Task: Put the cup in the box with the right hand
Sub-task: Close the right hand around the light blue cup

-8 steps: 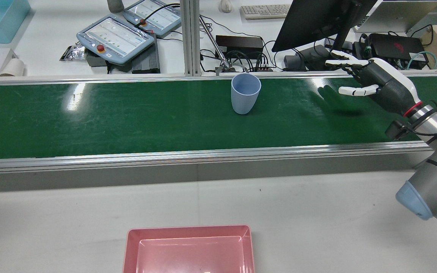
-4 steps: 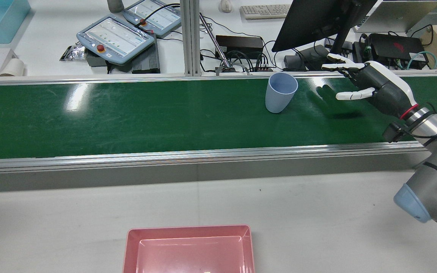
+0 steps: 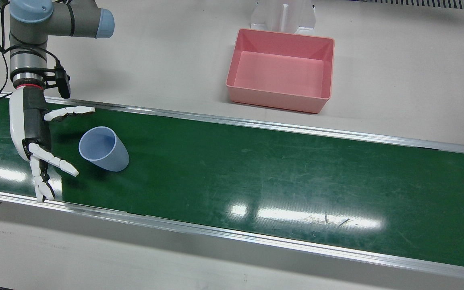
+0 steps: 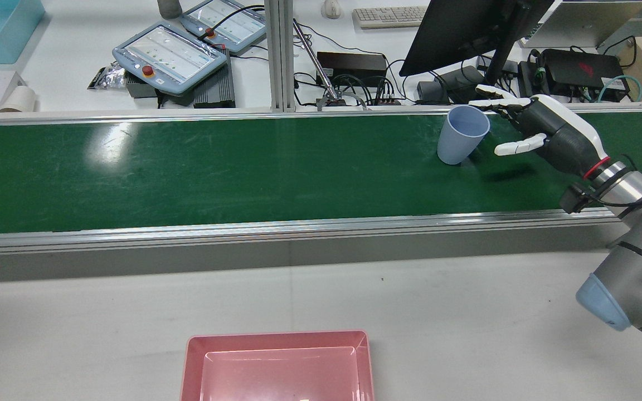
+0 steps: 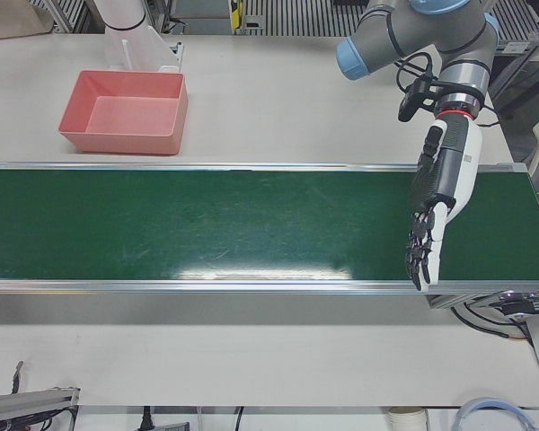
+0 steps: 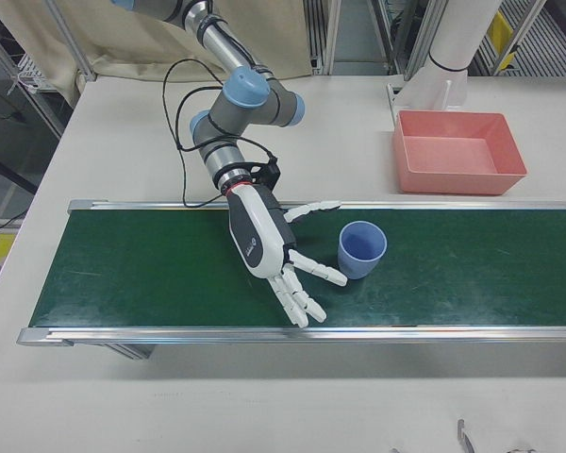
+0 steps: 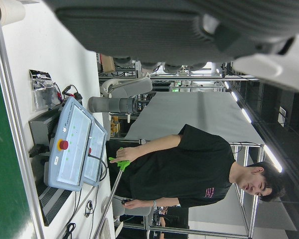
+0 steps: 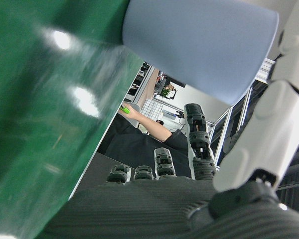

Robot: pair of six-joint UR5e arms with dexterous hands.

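A light blue cup (image 4: 462, 136) stands upright on the green conveyor belt (image 4: 187, 167). It also shows in the front view (image 3: 105, 150), the right-front view (image 6: 361, 249) and close up in the right hand view (image 8: 199, 45). My right hand (image 4: 544, 131) is open just beside the cup, with its fingers spread on either side of it and not closed on it; it shows in the front view (image 3: 34, 133) and the right-front view (image 6: 269, 245) too. The pink box (image 4: 276, 337) sits empty on the white table. My left hand (image 5: 436, 206) hangs open over the belt's far end, holding nothing.
The belt has raised aluminium rails (image 3: 256, 121) between it and the pink box (image 3: 274, 98). Behind the belt stand teach pendants (image 4: 170, 53), a monitor (image 4: 466, 28) and cables. A person stands beyond the belt in the left hand view (image 7: 189, 169).
The cup has travelled right along the belt, from near its middle up to my right hand. The right hand has shifted slightly left and lower, toward the cup, still open.
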